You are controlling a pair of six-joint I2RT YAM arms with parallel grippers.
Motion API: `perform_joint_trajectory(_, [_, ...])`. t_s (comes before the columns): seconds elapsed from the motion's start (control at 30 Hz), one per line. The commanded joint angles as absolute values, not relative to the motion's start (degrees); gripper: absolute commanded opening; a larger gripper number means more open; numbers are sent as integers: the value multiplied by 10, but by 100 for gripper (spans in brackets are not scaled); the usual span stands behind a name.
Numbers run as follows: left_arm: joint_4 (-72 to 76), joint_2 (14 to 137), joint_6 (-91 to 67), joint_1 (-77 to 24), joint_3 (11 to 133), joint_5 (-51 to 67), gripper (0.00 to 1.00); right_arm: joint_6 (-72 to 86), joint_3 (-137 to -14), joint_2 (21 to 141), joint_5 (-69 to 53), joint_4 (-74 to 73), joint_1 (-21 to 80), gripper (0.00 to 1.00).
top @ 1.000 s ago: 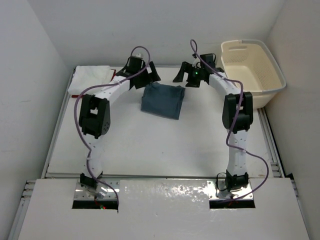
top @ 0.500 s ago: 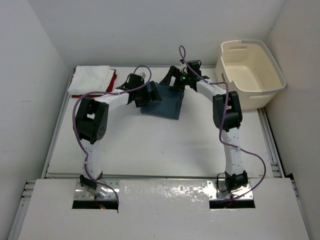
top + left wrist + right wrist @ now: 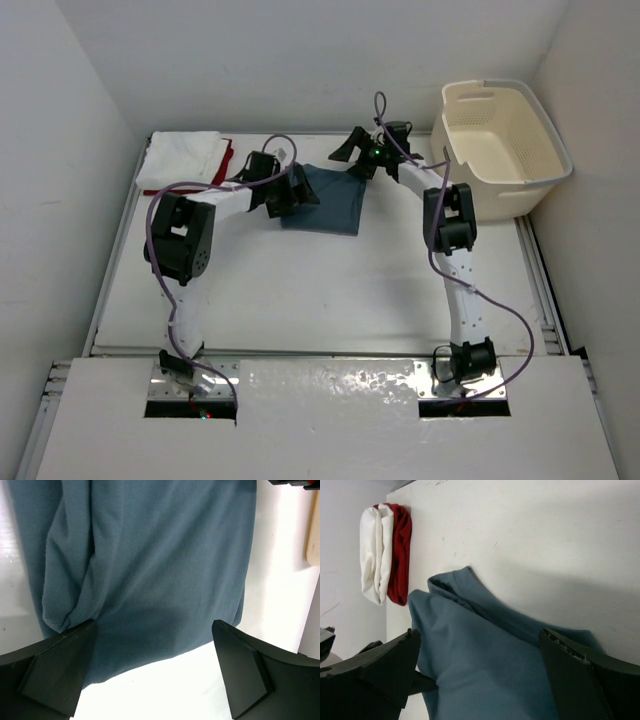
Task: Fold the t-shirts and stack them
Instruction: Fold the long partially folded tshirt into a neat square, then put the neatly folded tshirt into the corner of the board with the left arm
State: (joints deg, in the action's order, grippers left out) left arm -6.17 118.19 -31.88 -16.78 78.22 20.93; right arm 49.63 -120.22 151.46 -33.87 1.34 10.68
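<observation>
Top external: teal shirt [image 3: 335, 205] near table [image 3: 300, 290] far edge, centre; white shirt [image 3: 180, 160], red shirt [image 3: 228, 158] piled far-left corner. Left gripper [image 3: 287, 192], right gripper [image 3: 358, 155] wide, empty, flanking it; should pinch all layers evenly

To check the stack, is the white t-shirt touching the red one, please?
Touching: the right wrist view shows the white t-shirt lying flush against the red t-shirt.

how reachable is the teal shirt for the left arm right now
Likely yes: the left fingers stand open right at the teal shirt, its edge lying between them, and nothing covers it.
</observation>
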Motion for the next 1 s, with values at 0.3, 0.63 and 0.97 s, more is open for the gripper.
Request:
perform_joint_trajectory(0.3, [-98,1121,-274,-159,931,211,100,418,-953,1233,-385,97,129,99])
perform_joint_trajectory(0.63, [-52,1284,-285,-159,1043,273,100,513,-715,1132,-399,293,181,99])
perform_joint_trajectory(0.97, [-39,1373,-282,-135,1067,270,99,568,-661,1229,-398,408,179,99])
